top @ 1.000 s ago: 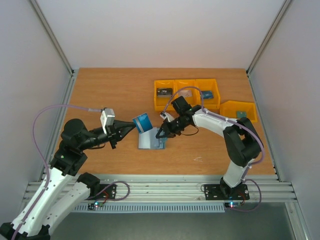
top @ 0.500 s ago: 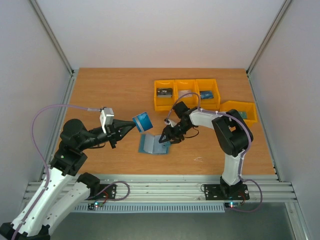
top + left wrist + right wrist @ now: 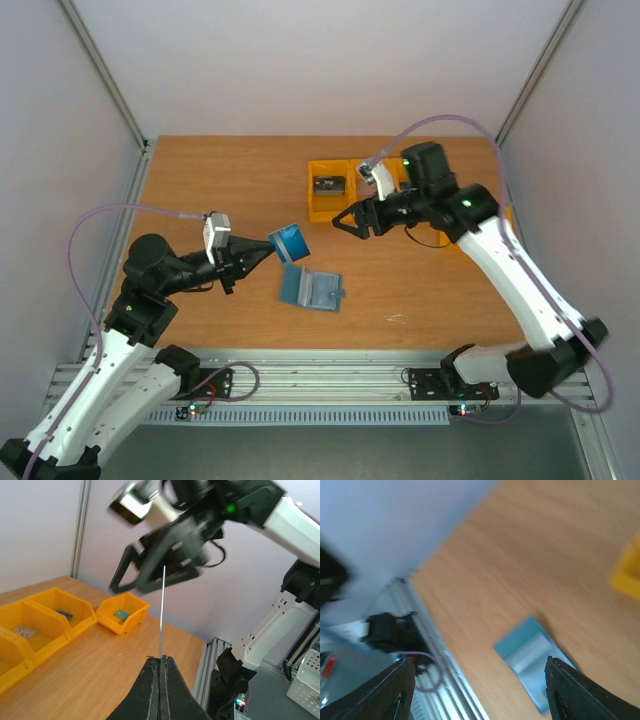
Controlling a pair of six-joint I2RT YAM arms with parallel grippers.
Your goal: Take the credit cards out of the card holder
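Note:
My left gripper (image 3: pixel 268 251) is shut on a blue credit card with white print (image 3: pixel 291 243), held above the table left of centre. In the left wrist view the card (image 3: pixel 162 610) shows edge-on as a thin line rising from the closed fingertips (image 3: pixel 161 661). The teal card holder (image 3: pixel 311 289) lies unfolded flat on the table just below and right of the card, also blurred in the right wrist view (image 3: pixel 535 655). My right gripper (image 3: pixel 346 222) hangs open and empty above the table, back right of the holder, with its fingers (image 3: pixel 395 690) spread wide.
A row of yellow bins (image 3: pixel 328 190) stands at the back right, partly behind my right arm; small items lie in them. A separate yellow bin (image 3: pixel 122 614) stands further right. The table's front rail (image 3: pixel 320 375) runs along the near edge.
My right gripper opened, let go of the card holder, and rose back toward the yellow bins. The holder dropped flat and shifted slightly right. My left gripper kept the blue card almost still.

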